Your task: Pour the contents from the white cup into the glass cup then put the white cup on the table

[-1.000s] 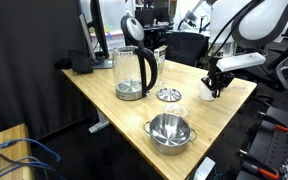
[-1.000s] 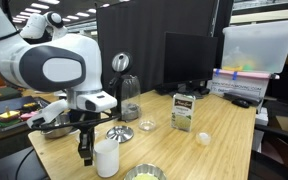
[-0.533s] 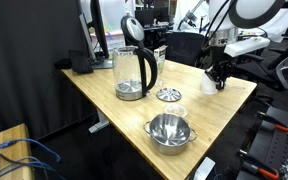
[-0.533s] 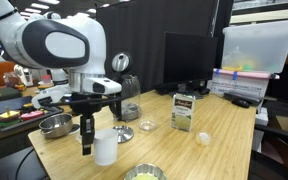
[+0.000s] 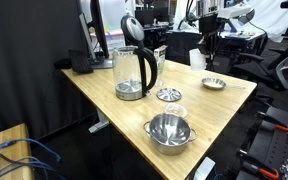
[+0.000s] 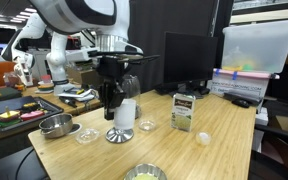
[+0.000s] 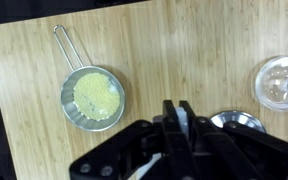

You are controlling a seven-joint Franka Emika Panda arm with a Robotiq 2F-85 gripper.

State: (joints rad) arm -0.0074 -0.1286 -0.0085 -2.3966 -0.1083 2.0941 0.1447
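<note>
Right now the work sits at the carry that comes ahead of the pour. The hand (image 6: 112,98) is clamped on the white cup (image 6: 126,113), gripping it from the side. The cup hangs in the air, clear of the counter (image 6: 224,150), with nothing under it but open space and the small wares below. In an exterior view the same hand (image 5: 206,52) and white cup (image 5: 197,58) sit high over the far end of the counter (image 5: 94,90). They are well apart from the glass cup (image 5: 132,72), which stands upright on its metal base near the opposite end, black handle turned toward the middle and its lid seemingly tipped up. The wrist view looks straight down past the dark fingers (image 7: 171,118) onto a small handled pan (image 7: 94,97) of yellowish stuff, and the cup itself shows between the fingers. What the white cup contains is not visible from any angle. By my reading, nothing has been poured yet. The next move calls for bringing the cup level across the counter, clearing the steel bowl (image 5: 169,130), until its lip stands just above the glass cup's mouth. Then it needs a slow wrist roll toward the opening, and only after that a descent to set it on bare wood.
</note>
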